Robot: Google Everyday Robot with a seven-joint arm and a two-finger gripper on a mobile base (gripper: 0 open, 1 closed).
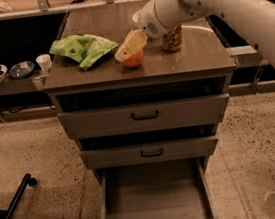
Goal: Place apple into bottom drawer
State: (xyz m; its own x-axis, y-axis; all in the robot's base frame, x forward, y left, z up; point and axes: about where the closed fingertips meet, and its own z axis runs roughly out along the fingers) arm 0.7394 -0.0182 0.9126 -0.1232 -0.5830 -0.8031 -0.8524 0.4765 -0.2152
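Note:
The red-orange apple [134, 59] sits on the cabinet top [97, 74], near the middle of its front half. My gripper [128, 47] is right above the apple and covers its upper part. The bottom drawer [154, 200] is pulled out below the two shallower drawers, and its plain floor holds nothing.
A green crumpled bag [85, 48] lies left of the apple. A patterned can [171, 39] stands to its right, behind my arm. Two bowls [7, 71] and a white cup [44, 62] sit on a low shelf at left. A black leg [12, 208] lies on the floor.

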